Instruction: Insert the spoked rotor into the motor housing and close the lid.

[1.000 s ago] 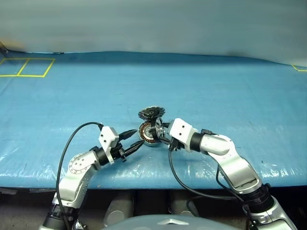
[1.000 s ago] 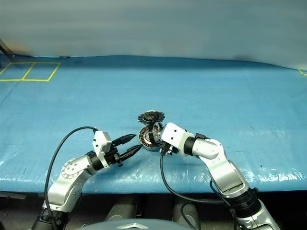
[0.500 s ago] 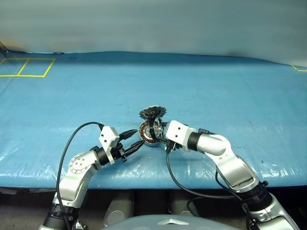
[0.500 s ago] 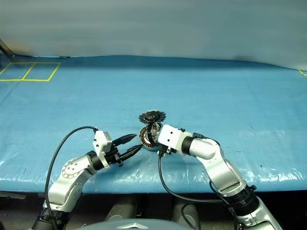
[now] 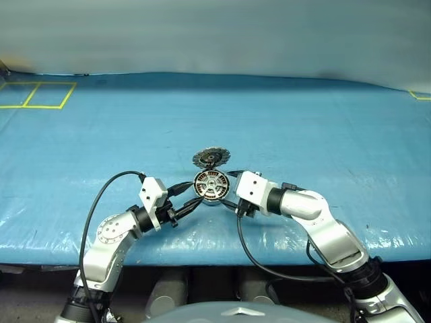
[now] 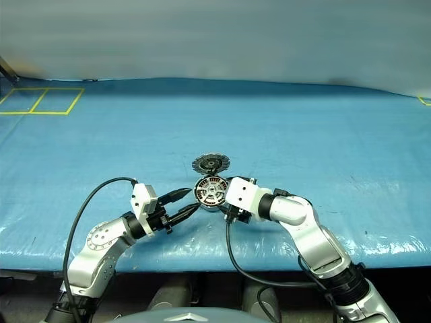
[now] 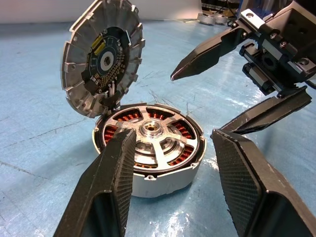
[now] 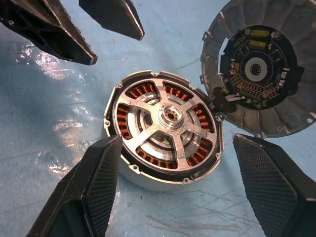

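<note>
The right pincer [image 8: 173, 197] now stands wide and holds nothing; a second ago it was narrower and held the spoked rotor tipped on edge over the motor housing [image 8: 163, 133]. Now the motor housing lies flat on the blue worktop [image 5: 303, 121], open face up, with the spoked rotor [image 7: 150, 133] seated inside it, its silver spokes level with the rim and copper windings showing between them. So the insertion looks done, and the release has let the assembly settle.

The lid [image 7: 101, 61] is not shut. It stands tilted up from the far edge of the motor housing, joined there, its dark circuit face turned toward the rotor. Closing it is what remains.

The left pincer [image 7: 173, 182] has not moved: it hangs partly spread, empty, just beside the motor housing on the near left. The right pincer sits opposite it, fingers either side of the housing and clear of it, well placed to reach the lid.
</note>
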`<state>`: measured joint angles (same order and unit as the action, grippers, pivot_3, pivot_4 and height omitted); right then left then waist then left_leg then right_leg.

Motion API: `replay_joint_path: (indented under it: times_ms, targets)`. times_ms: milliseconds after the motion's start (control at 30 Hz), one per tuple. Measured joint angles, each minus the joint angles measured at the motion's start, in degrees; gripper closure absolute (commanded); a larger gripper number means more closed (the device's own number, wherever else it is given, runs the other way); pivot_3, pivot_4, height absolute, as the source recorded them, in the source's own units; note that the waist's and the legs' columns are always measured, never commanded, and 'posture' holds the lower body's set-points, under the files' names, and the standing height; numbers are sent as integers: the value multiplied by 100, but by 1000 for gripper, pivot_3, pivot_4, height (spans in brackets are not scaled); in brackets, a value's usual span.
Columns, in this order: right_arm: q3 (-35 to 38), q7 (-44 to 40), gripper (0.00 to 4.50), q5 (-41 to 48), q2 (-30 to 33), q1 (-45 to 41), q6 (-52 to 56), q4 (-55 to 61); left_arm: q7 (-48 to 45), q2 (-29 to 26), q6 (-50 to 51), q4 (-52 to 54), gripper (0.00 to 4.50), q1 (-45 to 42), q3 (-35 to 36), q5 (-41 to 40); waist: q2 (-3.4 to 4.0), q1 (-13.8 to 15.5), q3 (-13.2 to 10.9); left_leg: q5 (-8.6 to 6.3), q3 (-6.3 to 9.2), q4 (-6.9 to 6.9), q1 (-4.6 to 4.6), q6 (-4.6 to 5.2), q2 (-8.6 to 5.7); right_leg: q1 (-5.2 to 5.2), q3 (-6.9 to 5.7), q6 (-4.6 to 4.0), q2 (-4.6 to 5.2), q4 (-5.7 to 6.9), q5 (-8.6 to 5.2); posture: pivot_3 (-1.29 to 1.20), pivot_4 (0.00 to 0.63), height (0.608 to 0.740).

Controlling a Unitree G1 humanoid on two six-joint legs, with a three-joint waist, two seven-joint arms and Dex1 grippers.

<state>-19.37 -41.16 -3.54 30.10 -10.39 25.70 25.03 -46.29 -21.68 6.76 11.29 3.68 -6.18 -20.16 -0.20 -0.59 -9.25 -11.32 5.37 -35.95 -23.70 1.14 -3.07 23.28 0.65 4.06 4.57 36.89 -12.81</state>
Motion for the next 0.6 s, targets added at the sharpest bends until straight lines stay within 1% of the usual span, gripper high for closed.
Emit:
replay_joint_path:
  times_ms: [67, 233, 367, 400, 467, 600]
  targets:
    - [38, 22, 1361, 106, -87, 6, 0, 2, 1, 0, 3, 0, 1909, -3, 0, -1, 0, -1, 0, 0, 1, 0, 0, 0, 1, -2, 0, 0, -1, 1, 0, 0, 150, 740]
    - [136, 235, 2986, 298, -445, 18, 120, -30, 37, 2, 4, 0, 1909, -41, 5, -1, 0, 0, 0, 0, 0, 0, 0, 0, 0, 2, 1, 0, 0, 0, 0, 0, 150, 740]
    - [151, 549, 4335, 436, -1012, 23, 215, -380, 77, 3, 4, 0, 1909, -41, 9, -3, 0, -4, 0, 0, 1, 1, 2, 0, 3, 3, 1, -4, -4, 2, 2, 0, 150, 740]
    - [156, 621, 4449, 492, -1166, 22, 232, -496, 80, 3, 4, 0, 1909, -42, 9, -4, 0, -5, 0, 0, 1, 1, 2, 0, 3, 4, 1, -11, -5, 3, 6, 0, 150, 740]
    - [157, 708, 4449, 571, -1353, 0, 241, -714, 89, 2, 6, 0, 1909, -42, 10, -8, 0, -5, 0, 0, 0, 1, 2, 0, 2, 4, 2, -24, -4, 2, 15, 0, 150, 740]
    - [164, 914, 4449, 580, -1566, -183, 234, -1142, 115, -2, 18, 1, 1909, -32, 14, -11, 1, -6, 0, 1, -2, 0, 2, 0, 1, 5, 2, -23, -5, 3, 16, 0, 150, 740]
